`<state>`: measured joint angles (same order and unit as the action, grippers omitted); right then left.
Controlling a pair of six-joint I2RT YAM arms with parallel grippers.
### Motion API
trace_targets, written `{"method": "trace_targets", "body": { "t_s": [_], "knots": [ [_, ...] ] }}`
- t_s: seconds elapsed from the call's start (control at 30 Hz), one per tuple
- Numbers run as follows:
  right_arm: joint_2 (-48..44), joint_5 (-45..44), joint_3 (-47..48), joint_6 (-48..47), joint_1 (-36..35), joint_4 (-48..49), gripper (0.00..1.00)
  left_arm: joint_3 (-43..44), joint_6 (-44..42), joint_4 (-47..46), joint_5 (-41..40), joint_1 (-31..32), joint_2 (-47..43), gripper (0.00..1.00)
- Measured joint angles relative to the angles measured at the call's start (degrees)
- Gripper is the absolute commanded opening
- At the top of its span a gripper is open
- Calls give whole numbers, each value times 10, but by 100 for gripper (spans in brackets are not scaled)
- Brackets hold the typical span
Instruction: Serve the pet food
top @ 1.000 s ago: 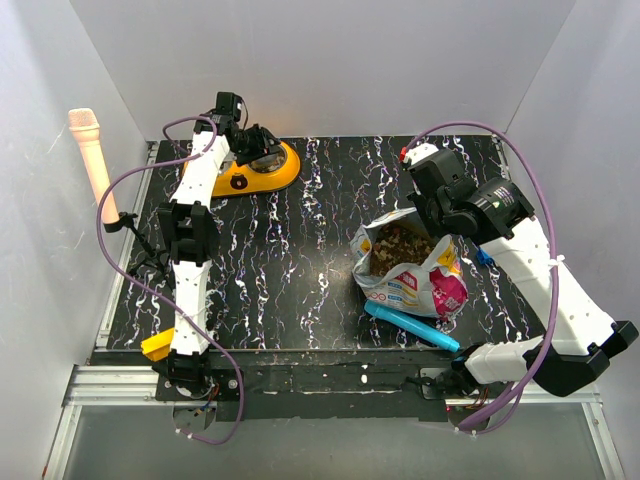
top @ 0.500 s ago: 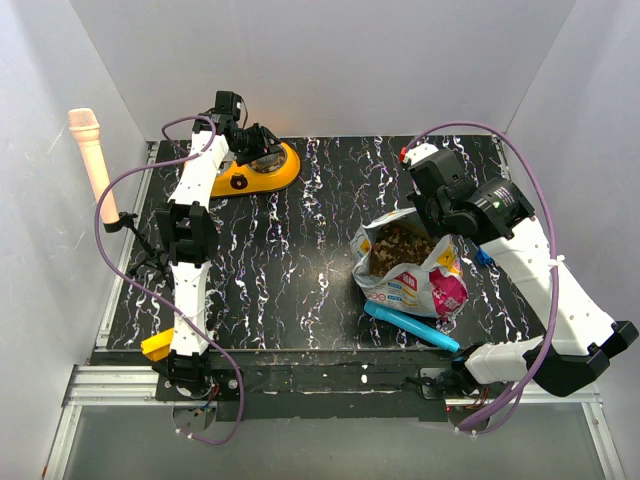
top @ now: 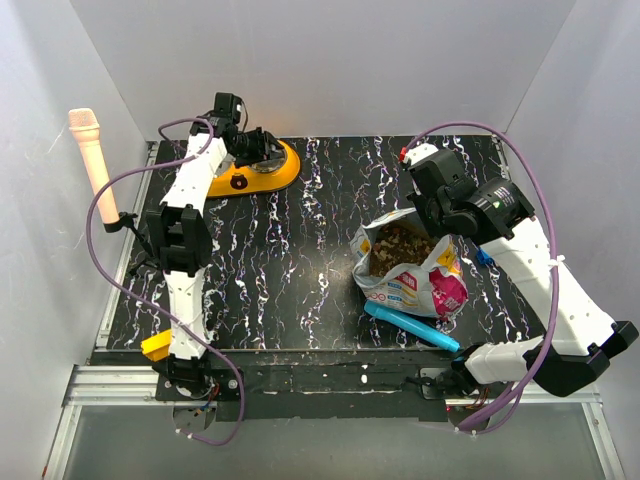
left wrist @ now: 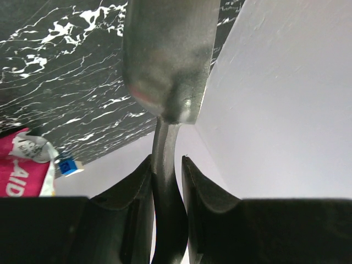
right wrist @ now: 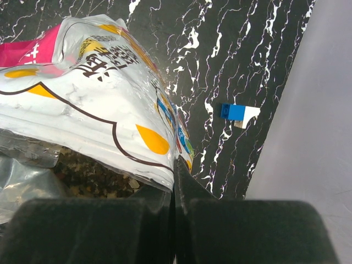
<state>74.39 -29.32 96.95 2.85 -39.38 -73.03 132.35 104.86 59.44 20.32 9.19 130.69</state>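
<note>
Black veined tabletop point(top: 300, 260), pale walls point(top: 350, 60). One pouch point(top: 420, 285) holding pet food point(top: 400, 243), rim pinched by right gripper point(right wrist: 175, 170); one orange bowl point(top: 288, 166); one scoop point(left wrist: 165, 55) clamped in left gripper point(left wrist: 166, 168).

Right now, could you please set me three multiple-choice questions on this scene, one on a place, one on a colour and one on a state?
1. Where does the orange double bowl stand?
A) at the far left of the table
B) at the near right corner
C) at the near edge, in the middle

2. What colour is the bar lying just in front of the pet food pouch?
A) red
B) light blue
C) green

3. In what state is the right gripper?
A) open, holding nothing
B) shut on the bar
C) shut on the pouch's rim

Answers:
1 A, since the top view shows it at the far left end.
2 B, since it shows cyan against the black marbled top.
3 C, since the right wrist view shows the fingers pinched together on the foil edge.
</note>
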Motion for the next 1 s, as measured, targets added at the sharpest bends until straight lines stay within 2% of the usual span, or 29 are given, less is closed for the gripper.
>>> {"method": "trace_targets", "body": {
  "t_s": [0.3,0.53,0.8,1.0],
  "knots": [
    [-2,1,0,2,0,0,1,-114,-123,-97,2,1,-100,0],
    [-17,2,-12,3,0,7,1,-333,-153,-217,19,5,-275,0],
    [-27,6,-21,6,0,11,1,-475,-204,-355,76,26,-424,0],
    [-26,14,-21,10,0,12,1,-570,-248,-424,122,60,-545,0]
  ]
}}
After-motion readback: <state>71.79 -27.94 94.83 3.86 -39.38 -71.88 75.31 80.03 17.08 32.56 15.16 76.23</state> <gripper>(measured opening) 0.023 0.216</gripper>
